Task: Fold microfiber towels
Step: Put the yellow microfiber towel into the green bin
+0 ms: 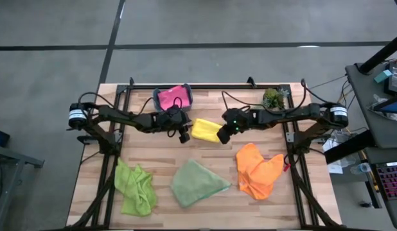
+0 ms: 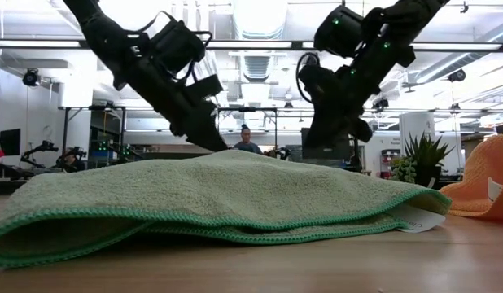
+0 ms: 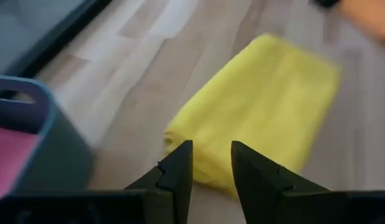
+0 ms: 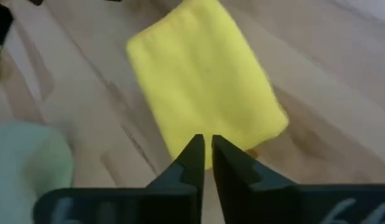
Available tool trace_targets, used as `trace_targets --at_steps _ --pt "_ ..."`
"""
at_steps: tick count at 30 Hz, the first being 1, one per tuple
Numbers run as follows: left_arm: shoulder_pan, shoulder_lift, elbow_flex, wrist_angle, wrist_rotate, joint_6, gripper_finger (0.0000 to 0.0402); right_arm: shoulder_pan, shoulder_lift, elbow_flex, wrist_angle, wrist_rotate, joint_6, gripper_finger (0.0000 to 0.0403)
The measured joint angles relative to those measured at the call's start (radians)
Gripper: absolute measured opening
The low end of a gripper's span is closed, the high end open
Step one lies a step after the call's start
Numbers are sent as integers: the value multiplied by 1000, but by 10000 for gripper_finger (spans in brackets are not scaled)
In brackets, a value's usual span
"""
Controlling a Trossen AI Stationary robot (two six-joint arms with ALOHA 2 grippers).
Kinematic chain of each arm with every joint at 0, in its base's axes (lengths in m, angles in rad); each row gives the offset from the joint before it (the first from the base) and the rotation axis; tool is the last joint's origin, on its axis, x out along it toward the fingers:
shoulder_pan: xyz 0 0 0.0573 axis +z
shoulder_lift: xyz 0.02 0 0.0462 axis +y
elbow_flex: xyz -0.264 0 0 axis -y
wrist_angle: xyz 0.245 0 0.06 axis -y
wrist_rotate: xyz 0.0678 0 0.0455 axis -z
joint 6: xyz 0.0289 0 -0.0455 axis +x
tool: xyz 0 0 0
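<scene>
Right gripper (image 4: 207, 155) over near edge of folded yellow towel (image 4: 205, 74), fingers nearly together, nothing between them. Left gripper (image 3: 211, 163) at opposite end, slightly parted, empty. Towel mid-table beside teal bin (image 1: 185, 97) holding pink towel (image 1: 171, 97). Risk: fingertip snags fold, bundle springs open.

yellow towel (image 1: 205, 130) | pink towel (image 1: 171, 97) in teal bin (image 1: 187, 96) | orange towel (image 1: 257, 169) | sage towel (image 1: 195, 183) | lime towel (image 1: 135, 187) | pale wood table (image 1: 173, 154)
</scene>
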State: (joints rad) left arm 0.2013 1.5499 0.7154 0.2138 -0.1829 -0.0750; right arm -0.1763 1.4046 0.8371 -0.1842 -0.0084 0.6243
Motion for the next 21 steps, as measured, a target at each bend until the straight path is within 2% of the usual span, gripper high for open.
trace_targets --at_steps 5,14,21 --pt "1 -3 -1 -16 104 -95 95 8 9 -7 -1 2 110 75" --pt "2 3 -9 -21 84 -103 95 8 45 -44 17 32 287 213" --pt "2 48 -22 43 66 -50 95 8 105 -85 124 35 376 308"
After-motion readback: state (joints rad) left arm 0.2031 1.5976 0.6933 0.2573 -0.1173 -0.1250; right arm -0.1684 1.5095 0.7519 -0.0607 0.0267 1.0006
